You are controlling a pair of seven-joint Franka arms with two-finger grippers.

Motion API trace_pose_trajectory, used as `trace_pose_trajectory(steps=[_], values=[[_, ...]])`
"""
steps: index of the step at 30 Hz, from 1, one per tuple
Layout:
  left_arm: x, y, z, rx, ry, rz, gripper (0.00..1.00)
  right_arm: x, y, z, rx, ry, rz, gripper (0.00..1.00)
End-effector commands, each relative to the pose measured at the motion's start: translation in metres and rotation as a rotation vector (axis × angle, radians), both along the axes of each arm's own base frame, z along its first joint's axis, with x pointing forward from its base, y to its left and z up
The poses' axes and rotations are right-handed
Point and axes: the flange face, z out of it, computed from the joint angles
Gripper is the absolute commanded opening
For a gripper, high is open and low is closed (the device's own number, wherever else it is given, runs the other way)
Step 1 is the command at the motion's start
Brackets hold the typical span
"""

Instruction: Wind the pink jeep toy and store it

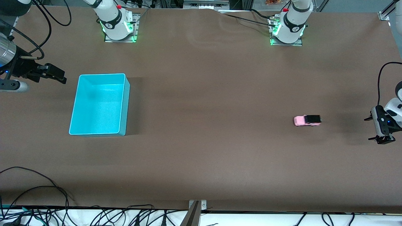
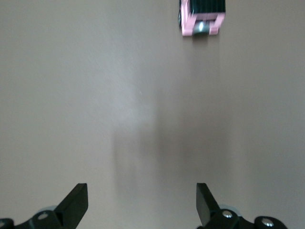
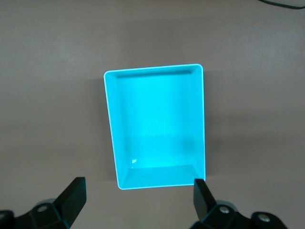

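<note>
The pink jeep toy (image 1: 307,120), pink with a black roof, stands on the brown table toward the left arm's end. It also shows in the left wrist view (image 2: 201,19). My left gripper (image 1: 370,128) is open and empty at the table's end, beside the jeep and apart from it; its jaws (image 2: 142,200) stand wide over bare table. The empty turquoise bin (image 1: 127,103) stands toward the right arm's end. My right gripper (image 1: 61,77) is open and empty beside the bin, and in its wrist view (image 3: 138,195) the bin (image 3: 157,124) lies just ahead.
Cables (image 1: 47,194) lie along the table's edge nearest the camera. The two arm bases (image 1: 117,25) stand at the edge farthest from the camera. The brown table (image 1: 204,110) is bare between the bin and the jeep.
</note>
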Motion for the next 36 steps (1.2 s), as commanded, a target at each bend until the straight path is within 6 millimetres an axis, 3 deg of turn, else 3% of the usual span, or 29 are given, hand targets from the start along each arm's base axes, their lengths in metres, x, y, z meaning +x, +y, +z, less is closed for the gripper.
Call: trace_pose_trajectory(steps=[1,18,20,21,30,36], values=[[0.017,-0.032,0.026,0.011,0.027,0.009,1.0,-0.002,-0.002,0.007,-0.002,0.001,0.014,1.0],[0.042,-0.1,0.081,0.05,0.119,0.103,1.0,-0.002,-0.003,0.007,-0.002,0.001,0.012,1.0],[0.046,-0.113,0.089,0.074,0.117,0.103,1.0,-0.002,-0.003,0.007,-0.002,0.0,0.012,1.0],[0.047,-0.129,0.098,0.093,0.121,0.107,1.0,-0.002,-0.003,0.007,-0.002,0.001,0.012,1.0],[0.041,-0.144,0.116,0.119,0.144,0.226,1.0,-0.002,-0.003,0.007,-0.002,0.001,0.012,1.0],[0.038,-0.175,0.132,0.148,0.156,0.312,1.0,-0.002,-0.003,0.007,-0.002,0.001,0.012,1.0]])
